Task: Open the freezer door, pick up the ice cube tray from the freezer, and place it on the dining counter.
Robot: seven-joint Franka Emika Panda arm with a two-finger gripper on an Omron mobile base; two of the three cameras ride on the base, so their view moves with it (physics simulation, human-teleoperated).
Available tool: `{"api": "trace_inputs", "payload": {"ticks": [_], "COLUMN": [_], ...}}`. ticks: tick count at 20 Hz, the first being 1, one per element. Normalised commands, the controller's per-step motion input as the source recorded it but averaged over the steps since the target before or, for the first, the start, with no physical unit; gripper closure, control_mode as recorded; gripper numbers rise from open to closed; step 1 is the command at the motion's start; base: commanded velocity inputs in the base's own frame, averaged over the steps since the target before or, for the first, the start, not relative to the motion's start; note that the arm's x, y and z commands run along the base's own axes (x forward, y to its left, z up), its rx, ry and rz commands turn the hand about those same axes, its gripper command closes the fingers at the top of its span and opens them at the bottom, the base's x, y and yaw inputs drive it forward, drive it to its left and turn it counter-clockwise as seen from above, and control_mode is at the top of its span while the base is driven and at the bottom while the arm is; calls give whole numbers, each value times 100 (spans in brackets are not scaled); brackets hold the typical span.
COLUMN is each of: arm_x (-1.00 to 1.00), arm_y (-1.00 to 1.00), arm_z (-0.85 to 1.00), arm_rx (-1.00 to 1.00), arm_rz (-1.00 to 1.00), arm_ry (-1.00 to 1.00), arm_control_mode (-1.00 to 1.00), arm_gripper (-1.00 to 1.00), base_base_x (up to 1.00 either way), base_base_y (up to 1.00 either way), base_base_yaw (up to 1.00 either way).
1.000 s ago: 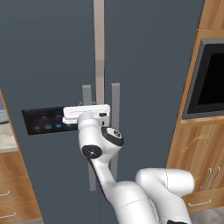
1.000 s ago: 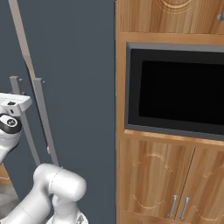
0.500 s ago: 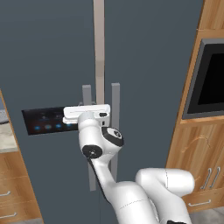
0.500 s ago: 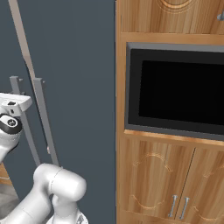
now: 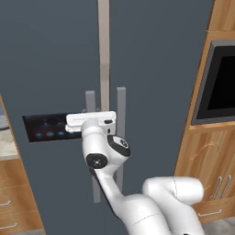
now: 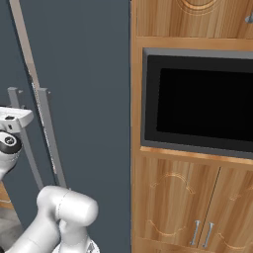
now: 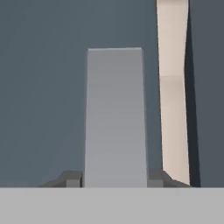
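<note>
Left base view: I see the hand (image 5: 92, 120) pressed against the freezer door (image 5: 50, 69), level with the black panel (image 5: 48, 129) of blue lights. It sits at the left of two grey bars, the handle (image 5: 90, 103) of this door. The door is almost closed; a pale strip shows at the seam beside it. The ice cube tray is presumably inside the freezer, behind the door.

Right base view: I see the white hand body (image 6: 12, 119) at the left edge, against the handle (image 6: 15, 99). The second bar (image 6: 47, 133) stands just beside it. Risk: a wide swing of the arm may catch that neighbouring bar.

Hand view: the handle (image 7: 114, 118) rises between the two fingertips (image 7: 72, 178), one on each side. The jaws are partly closed around the bar. I judge they grip it, though the contact itself is at the picture's edge and unclear. Risks: if the pull does not follow the hinge arc, the fingertips can slide off the smooth bar, or the arm can strain against the door.
</note>
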Motion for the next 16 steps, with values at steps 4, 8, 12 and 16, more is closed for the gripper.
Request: {"api": "trace_inputs", "payload": {"ticks": [4, 8, 12, 16], "arm_x": [-27, -23, -23, -25], "arm_y": [25, 26, 28, 30], "arm_z": [0, 0, 0, 0], "arm_rx": [0, 0, 0, 0], "arm_rz": [0, 0, 0, 0], "arm_ry": [4, 5, 5, 4], "arm_control_mode": [-100, -100, -100, -100], "arm_gripper": [100, 100, 100, 100], "base_base_x": [0, 0, 0, 0], "base_base_y": [0, 0, 0, 0], "base_base_yaw": [0, 0, 0, 0]}}
